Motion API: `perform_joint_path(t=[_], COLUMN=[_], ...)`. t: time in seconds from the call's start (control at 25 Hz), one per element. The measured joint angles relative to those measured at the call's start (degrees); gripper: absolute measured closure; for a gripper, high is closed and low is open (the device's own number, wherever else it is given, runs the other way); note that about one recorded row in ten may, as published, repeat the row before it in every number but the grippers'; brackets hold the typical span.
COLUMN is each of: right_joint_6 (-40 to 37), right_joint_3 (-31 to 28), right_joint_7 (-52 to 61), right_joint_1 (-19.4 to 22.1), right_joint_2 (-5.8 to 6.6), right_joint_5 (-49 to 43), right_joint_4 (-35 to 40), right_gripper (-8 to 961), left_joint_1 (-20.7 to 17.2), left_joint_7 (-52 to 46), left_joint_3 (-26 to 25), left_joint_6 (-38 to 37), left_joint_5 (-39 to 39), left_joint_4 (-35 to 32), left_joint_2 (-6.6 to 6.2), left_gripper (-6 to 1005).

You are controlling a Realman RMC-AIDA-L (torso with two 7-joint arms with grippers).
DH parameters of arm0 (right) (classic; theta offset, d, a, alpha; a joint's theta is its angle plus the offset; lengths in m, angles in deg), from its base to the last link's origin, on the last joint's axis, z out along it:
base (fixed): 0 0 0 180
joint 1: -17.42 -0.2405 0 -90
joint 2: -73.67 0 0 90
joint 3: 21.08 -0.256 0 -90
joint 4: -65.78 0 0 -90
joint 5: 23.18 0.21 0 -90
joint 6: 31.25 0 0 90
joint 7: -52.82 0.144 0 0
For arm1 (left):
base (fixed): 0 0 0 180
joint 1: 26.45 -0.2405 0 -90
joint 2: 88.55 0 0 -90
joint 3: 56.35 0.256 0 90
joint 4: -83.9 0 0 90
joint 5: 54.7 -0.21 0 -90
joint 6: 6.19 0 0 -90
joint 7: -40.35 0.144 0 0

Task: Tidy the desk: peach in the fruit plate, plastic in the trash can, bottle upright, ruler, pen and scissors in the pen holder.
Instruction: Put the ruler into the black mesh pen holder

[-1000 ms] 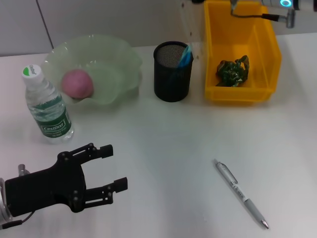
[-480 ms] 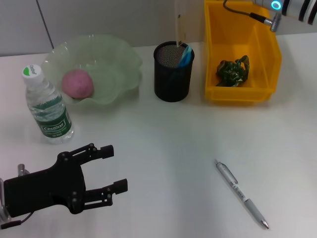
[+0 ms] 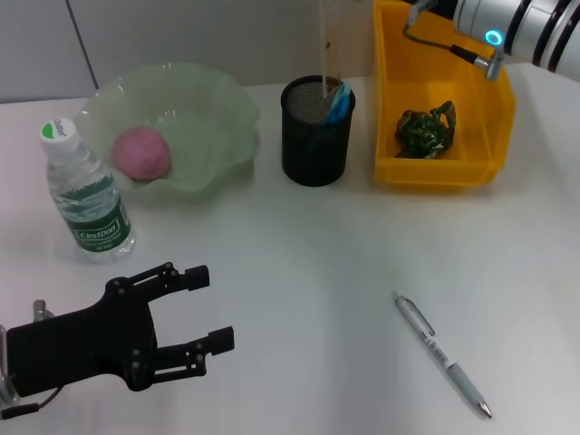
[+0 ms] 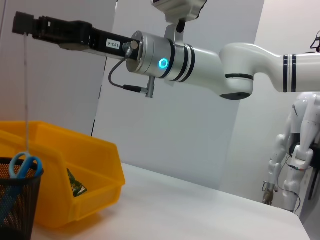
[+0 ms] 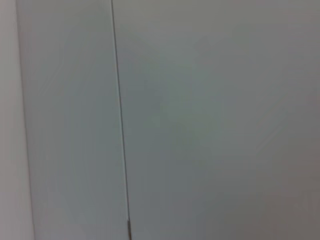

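So my right gripper sits at the upper left of the left wrist frame, pinching a thin clear ruler that hangs vertically, so its lower end hangs just above the black mesh pen holder beside the blue-handled scissors. My left gripper, fingers spread and empty, waits at the head view's lower left. A silver pen lies lower right, unsorted.

- Pen holder: black metal mesh, matt.
- Bin: glossy yellow plastic, smooth.
- Fruit plate: translucent pale green, glassy, wavy rim.
- Bottle: clear plastic, paper-like label.
- Pen: shiny silver barrel.
- Bench: smooth matt white.
- Left hand: matt black.
- Ruler: thin, clear plastic.
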Motion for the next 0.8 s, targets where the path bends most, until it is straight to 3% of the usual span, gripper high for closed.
perform_joint_path(t=[0.32, 0.8], right_joint_6=[0.0, 1.6], right_joint_3=[0.4, 0.6], right_joint_7=[-10.8, -16.0], right_joint_1=[-1.5, -5.9], right_joint_2=[0.04, -0.09], right_joint_5=[9.7, 10.2], right_joint_4=[-6.1, -13.9], right_gripper=[571, 571], left_joint_1=[0.1, 0.0], left_joint_7=[-0.2, -0.8], left_joint_3=[-0.1, -0.8], left_joint_6=[-0.1, -0.3], left_joint_5=[0.0, 0.0], left_joint_4=[-0.1, -0.2], left_joint_2=[-0.01, -0.01], left_gripper=[158, 158])
